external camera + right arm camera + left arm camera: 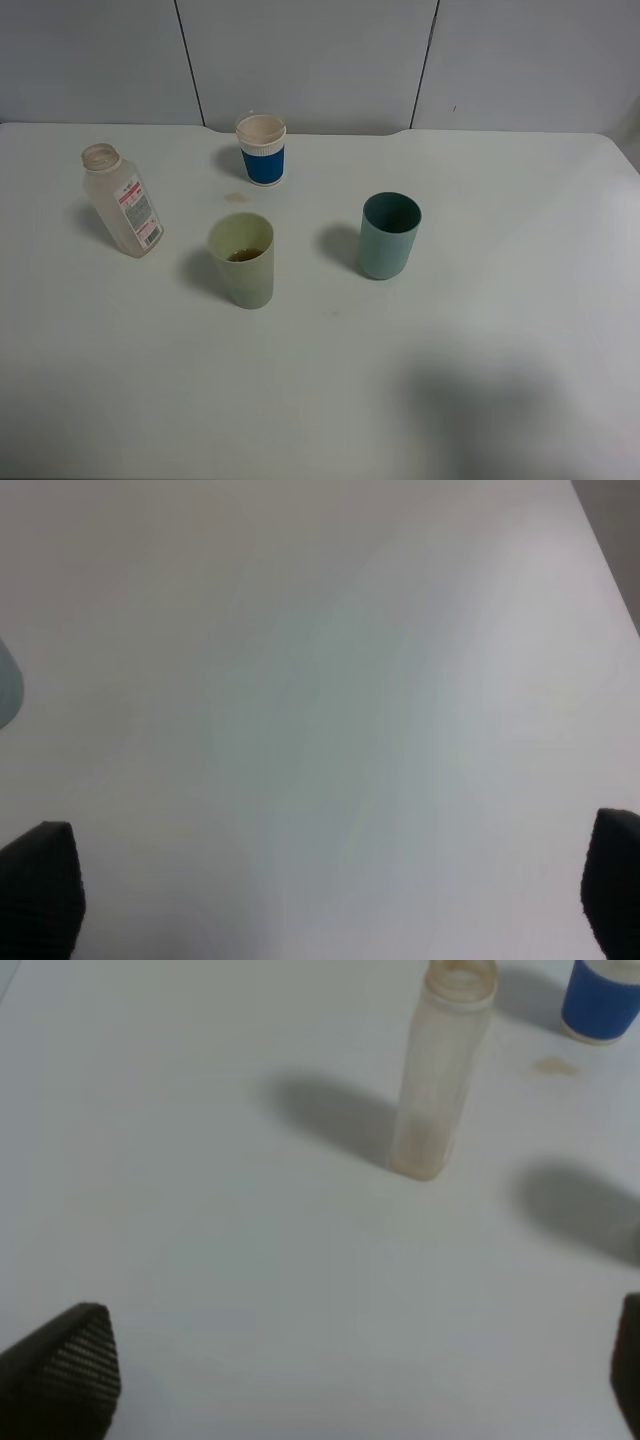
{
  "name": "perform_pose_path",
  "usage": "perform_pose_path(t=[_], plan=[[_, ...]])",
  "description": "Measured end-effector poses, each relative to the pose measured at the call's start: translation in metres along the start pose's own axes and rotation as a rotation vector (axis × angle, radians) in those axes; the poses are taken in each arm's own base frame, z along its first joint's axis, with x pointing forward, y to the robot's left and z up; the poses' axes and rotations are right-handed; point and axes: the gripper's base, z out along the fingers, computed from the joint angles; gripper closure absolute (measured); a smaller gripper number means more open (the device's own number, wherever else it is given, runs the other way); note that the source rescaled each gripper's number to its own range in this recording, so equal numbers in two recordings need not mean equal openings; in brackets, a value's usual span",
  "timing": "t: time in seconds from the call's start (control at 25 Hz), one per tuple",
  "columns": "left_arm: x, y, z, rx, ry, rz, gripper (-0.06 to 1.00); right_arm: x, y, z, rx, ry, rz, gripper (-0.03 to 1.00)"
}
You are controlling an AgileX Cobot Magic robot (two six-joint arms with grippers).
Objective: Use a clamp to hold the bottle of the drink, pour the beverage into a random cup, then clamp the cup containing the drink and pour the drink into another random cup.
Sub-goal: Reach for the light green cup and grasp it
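The bottle of the drink [122,212] stands capless at the left of the table, looking drained; the left wrist view shows it [438,1075] upright some way ahead. The pale yellow-green cup [241,261] in the middle holds a little brown beverage [245,255]. To its right stands the teal cup [388,236], of which the right wrist view catches only a sliver [8,685]. My left gripper [345,1380] is open over bare table, well short of the bottle. My right gripper [325,890] is open too, with nothing between its fingers. Neither arm shows in the exterior high view.
A short blue cup with a white ribbed rim [262,150] stands at the back, also seen in the left wrist view [600,1000]. A small brown stain [235,197] lies on the white table [500,330] in front of it. A wall borders the table's far edge.
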Motion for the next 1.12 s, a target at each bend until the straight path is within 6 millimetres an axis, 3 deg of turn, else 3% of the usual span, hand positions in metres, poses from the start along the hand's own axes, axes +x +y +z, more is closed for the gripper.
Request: perform_pose_path(t=[0.44, 0.6, 0.68, 0.92, 1.12], plan=[[0.0, 0.0, 0.0, 0.0, 0.0, 0.001, -0.06, -0.007, 0.0, 0.003, -0.001, 0.012, 0.0, -0.03], [0.0, 0.0, 0.0, 0.0, 0.001, 0.001, -0.06, -0.037, -0.002, 0.011, 0.003, -0.037, -0.017, -0.03], [0.0, 0.0, 0.0, 0.0, 0.001, 0.001, -0.06, -0.067, -0.004, 0.028, 0.006, -0.06, -0.04, -0.03], [0.0, 0.0, 0.0, 0.0, 0.001, 0.001, -0.06, -0.108, -0.006, 0.068, 0.0, -0.068, -0.048, -0.03], [0.0, 0.0, 0.0, 0.0, 0.001, 0.001, -0.06, -0.131, 0.017, 0.102, -0.139, -0.115, -0.13, -0.03]])
